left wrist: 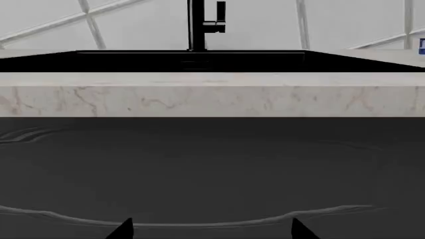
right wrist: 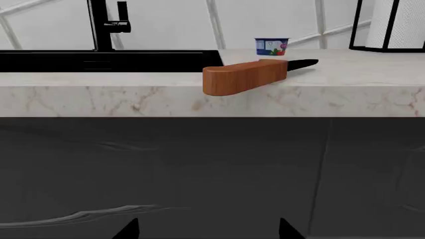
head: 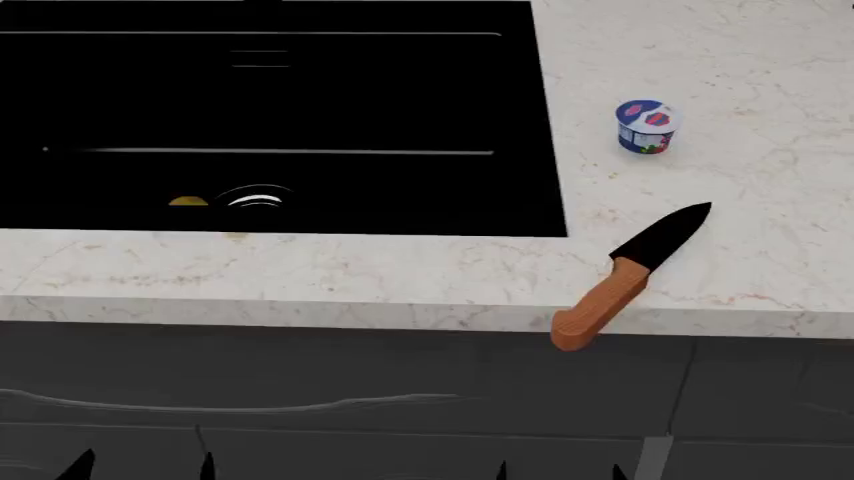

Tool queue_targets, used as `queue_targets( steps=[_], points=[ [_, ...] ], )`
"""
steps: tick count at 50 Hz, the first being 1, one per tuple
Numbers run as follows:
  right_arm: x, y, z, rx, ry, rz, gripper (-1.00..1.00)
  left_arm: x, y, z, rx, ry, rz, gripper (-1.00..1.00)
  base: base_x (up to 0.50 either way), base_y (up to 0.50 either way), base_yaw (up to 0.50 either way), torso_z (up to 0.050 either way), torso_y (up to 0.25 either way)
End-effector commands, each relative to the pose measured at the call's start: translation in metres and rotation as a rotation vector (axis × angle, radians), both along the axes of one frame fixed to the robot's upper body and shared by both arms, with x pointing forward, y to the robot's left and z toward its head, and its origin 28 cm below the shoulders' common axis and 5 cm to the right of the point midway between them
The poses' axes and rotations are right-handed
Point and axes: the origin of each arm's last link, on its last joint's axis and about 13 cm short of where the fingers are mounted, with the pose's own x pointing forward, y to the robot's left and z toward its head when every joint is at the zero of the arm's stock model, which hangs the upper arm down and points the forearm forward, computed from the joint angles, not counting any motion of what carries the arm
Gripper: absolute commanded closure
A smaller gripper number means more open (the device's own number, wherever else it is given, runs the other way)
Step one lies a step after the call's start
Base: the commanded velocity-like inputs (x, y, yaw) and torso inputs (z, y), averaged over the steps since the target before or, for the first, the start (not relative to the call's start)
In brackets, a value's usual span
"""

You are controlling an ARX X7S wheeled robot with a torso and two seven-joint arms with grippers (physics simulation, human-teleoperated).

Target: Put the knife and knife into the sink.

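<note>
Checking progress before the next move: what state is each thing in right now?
knife: on the counter right of the sink, handle overhanging the edge, not gripped.
sink: holds no knife that shows.
yogurt cup: upright on the counter.
left gripper: open, low, empty.
right gripper: open, low, empty.

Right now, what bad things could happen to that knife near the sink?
1. The knife lies at the counter edge with its wooden handle poking out past it, so a bump from below might tip it to the floor.
2. The little yogurt cup stands close behind the blade tip, so pushing the knife back could knock it over.
3. Both grippers, left and right, are low by the cabinet fronts, so lifting them could clip the counter.
</note>
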Motion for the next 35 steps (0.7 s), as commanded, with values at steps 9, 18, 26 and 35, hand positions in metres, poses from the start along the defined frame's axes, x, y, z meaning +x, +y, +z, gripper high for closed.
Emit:
queue_targets(
  steps=[9,18,26,35],
  points=[
    [-0.001,0.0,0.002,0.0,-0.007,-0.002,-1.0,-0.002,0.0,0.001,-0.008,-0.01,-0.002,-1.0,0.0,0.0,0.0,0.0,0.0],
    [-0.003,0.0,0.001,-0.001,-0.008,0.0,-1.0,-0.003,0.0,0.002,-0.012,-0.006,-0.002,-1.0,0.0,0.0,0.0,0.0,0.0],
    [-0.006,0.0,0.022,0.005,-0.06,0.002,-1.0,-0.005,0.001,0.02,-0.012,-0.039,0.008,-1.0,0.0,0.0,0.0,0.0,0.0],
    [-0.02,-0.005,0.074,0.005,-0.187,0.0,-1.0,-0.009,0.0,0.074,0.032,-0.08,0.014,-1.0,0.0,0.0,0.0,0.0,0.0]
  ],
)
